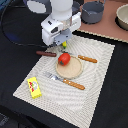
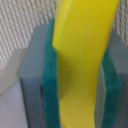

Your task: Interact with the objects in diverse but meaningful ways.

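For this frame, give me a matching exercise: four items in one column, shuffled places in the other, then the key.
Items:
1. banana
2. red round fruit
3. yellow box
4. fork

Places:
A. on the round plate
B. near the placemat corner, at the exterior view's left
C. held between the pads of the gripper
D. lying beside the plate, on its near side in the exterior view

Pairs: 1-C, 2-A, 3-B, 4-D
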